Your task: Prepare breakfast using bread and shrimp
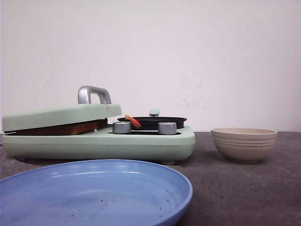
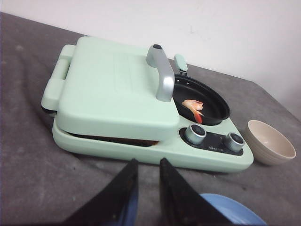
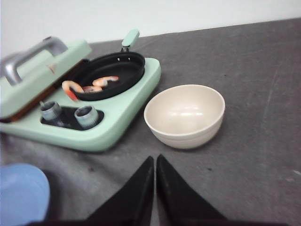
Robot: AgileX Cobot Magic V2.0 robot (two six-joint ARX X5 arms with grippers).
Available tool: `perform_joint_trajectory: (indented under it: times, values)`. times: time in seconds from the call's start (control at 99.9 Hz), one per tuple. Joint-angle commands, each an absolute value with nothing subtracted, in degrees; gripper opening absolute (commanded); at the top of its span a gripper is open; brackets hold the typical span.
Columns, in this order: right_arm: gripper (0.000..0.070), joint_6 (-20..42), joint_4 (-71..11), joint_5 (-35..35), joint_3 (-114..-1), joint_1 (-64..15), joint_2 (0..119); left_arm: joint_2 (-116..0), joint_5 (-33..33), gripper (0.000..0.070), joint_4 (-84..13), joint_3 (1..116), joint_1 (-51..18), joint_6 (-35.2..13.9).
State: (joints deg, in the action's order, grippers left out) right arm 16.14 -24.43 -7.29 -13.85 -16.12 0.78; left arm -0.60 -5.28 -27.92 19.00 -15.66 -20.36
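The bread shows only as a brown crust edge (image 1: 70,128) under the closed lid (image 1: 61,115) of the mint-green breakfast maker; it also shows in the left wrist view (image 2: 136,141). Orange-and-white shrimp (image 2: 194,106) lie in the maker's round black pan (image 2: 214,106); they also show in the front view (image 1: 133,121) and in the right wrist view (image 3: 91,85). My left gripper (image 2: 147,165) hovers in front of the maker, its jaws a little apart and empty. My right gripper (image 3: 154,160) is shut and empty, just short of the beige bowl (image 3: 184,115). Neither gripper shows in the front view.
An empty blue plate (image 1: 94,193) lies nearest the camera, in front of the maker. The empty beige bowl (image 1: 244,143) stands to the right of the maker. The lid has a grey metal handle (image 2: 162,77). Two silver knobs (image 1: 121,127) sit on the maker's front. A grey cloth covers the table.
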Motion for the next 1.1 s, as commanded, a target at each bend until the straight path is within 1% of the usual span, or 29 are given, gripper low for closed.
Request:
perform_joint_trajectory:
  times: [0.0, 0.12, 0.21, 0.3, 0.33, 1.091]
  values:
    - [0.0000, 18.31, -23.38, -6.57, -14.13, -16.43, 0.21, -0.19, -4.71, 0.0006, -26.87, 19.70, -15.84, -21.02]
    - [0.0000, 18.52, -22.52, -5.69, -14.13, -16.43, 1.17, -0.19, -3.57, 0.0006, -27.27, 19.70, -15.84, -22.59]
    - [0.0000, 18.52, -22.28, -5.69, -14.13, -16.43, 1.19, -0.19, -3.42, 0.0006, -27.29, 19.70, -15.84, -24.64]
    - [0.0000, 18.52, -22.33, -5.76, -14.13, -16.43, 1.19, -0.19, -3.68, 0.0005, -27.33, 19.70, -15.84, -29.04]
    - [0.0000, 18.55, -22.28, -5.78, -14.13, -16.43, 1.17, -0.21, -3.64, 0.0005, -27.33, 19.70, -15.84, -29.63]
    - [0.0000, 18.48, -22.30, -5.78, -14.15, -16.43, 1.17, -0.21, -3.60, 0.0005, -27.31, 19.70, -15.84, -29.43]
